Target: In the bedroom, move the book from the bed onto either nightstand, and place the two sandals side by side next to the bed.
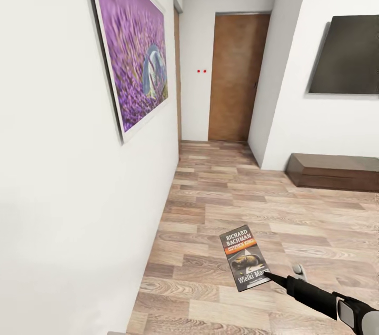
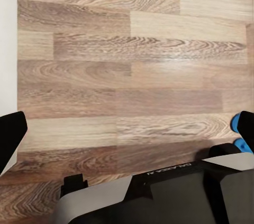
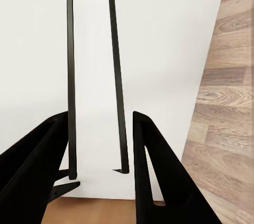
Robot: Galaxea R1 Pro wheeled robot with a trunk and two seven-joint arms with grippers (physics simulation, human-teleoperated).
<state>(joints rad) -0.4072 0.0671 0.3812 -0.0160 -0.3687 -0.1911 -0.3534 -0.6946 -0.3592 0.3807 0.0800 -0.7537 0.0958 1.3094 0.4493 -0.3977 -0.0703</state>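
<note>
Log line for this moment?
place: hallway, door ahead | right gripper: shut on book | left gripper: open, over floor

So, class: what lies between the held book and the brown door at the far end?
In the head view, bare wood-plank floor runs from the book to the door.

**Purple on white walls, warm wood underfoot**

The walls (image 1: pixel 63 208) are plain white. The large picture (image 1: pixel 134 50) on the left wall is a purple flower field with a blue-grey shape near its right edge, in a white frame. The far door (image 1: pixel 237 77) is mid-brown wood. The floor (image 1: pixel 221 193) is light brown planks with darker swirling grain. On the right wall hangs a flat black panel (image 1: pixel 347 56); below it sits a dark brown low cabinet (image 1: pixel 334 170). The book (image 1: pixel 244 257) has a dark cover, white lettering and an orange band. The right gripper (image 1: pixel 268 275) holding it is black, its arm black with a grey section.
</note>
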